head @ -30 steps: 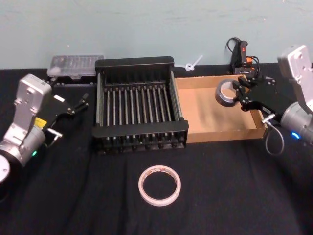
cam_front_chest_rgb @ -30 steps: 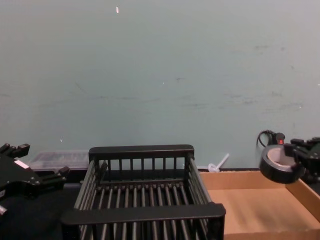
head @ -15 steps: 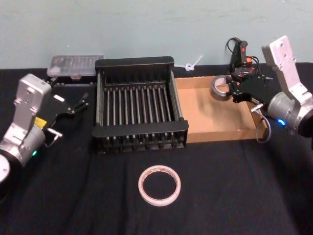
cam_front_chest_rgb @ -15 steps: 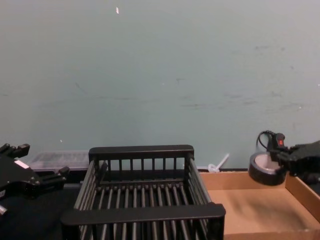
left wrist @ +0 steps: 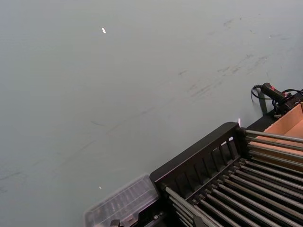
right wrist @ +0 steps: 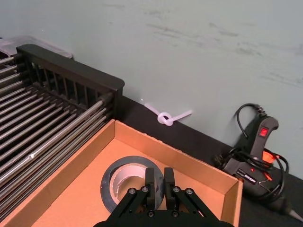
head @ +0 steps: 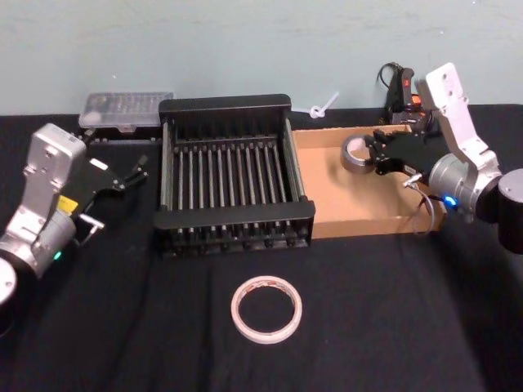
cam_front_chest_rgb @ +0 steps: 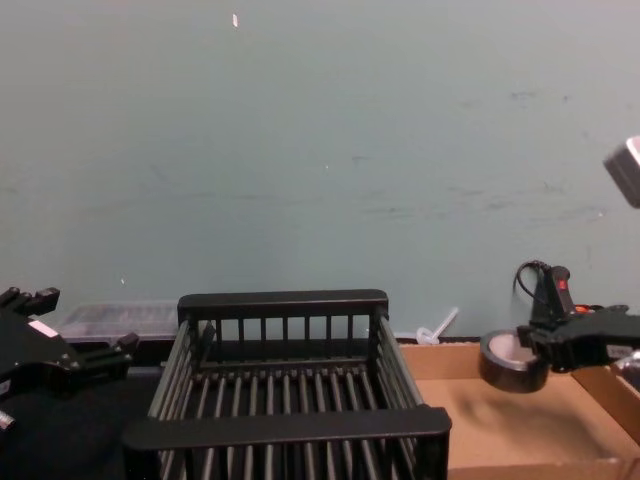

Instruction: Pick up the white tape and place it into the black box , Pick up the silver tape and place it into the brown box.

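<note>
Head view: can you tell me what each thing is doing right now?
silver tape: held low inside the brown box.
right gripper: shut on the silver tape's wall.
brown box: open, with the tape in it.
black box: empty.
white tape: flat on the table, untouched.
left gripper: parked left of the black box, holding nothing.

text: none legible | labels: none legible | white tape (head: 266, 309) core: red print too small to read | numbers: none
</note>
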`<state>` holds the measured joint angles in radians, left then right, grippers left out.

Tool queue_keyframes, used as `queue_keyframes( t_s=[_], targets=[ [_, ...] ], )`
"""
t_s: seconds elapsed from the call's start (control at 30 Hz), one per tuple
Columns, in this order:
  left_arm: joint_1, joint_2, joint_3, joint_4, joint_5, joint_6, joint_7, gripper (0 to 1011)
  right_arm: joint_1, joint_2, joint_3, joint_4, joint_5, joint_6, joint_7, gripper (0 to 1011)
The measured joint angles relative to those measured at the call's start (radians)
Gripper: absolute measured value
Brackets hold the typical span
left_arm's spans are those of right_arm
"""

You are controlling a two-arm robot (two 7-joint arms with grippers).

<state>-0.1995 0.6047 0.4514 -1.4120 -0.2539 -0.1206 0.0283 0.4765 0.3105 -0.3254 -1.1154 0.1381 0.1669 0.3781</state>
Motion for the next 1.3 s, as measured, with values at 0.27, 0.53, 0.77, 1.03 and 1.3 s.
queue_keyframes(
  t_s=[0.27,0.53,0.77,1.03,1.3],
  targets=[
    [0.0,0.0,0.0,0.0,0.0,0.0,0.0,1001,0.011,-0.005,-0.009,0.018,-0.008,0.0,0.006,125],
    [0.0,0.0,0.0,0.0,0.0,0.0,0.0,1001,0.01,-0.005,-0.008,0.016,-0.007,0.0,0.006,151],
    [0.0,0.0,0.0,0.0,0.0,0.0,0.0,1001,0.009,-0.005,-0.006,0.016,-0.006,-0.001,0.005,347],
    [0.0,0.0,0.0,0.0,0.0,0.0,0.0,1001,0.008,-0.004,-0.006,0.015,-0.005,-0.001,0.005,593],
    [0.0,0.0,0.0,0.0,0.0,0.0,0.0,1001,0.008,-0.004,-0.005,0.014,-0.004,-0.001,0.004,826]
  ],
)
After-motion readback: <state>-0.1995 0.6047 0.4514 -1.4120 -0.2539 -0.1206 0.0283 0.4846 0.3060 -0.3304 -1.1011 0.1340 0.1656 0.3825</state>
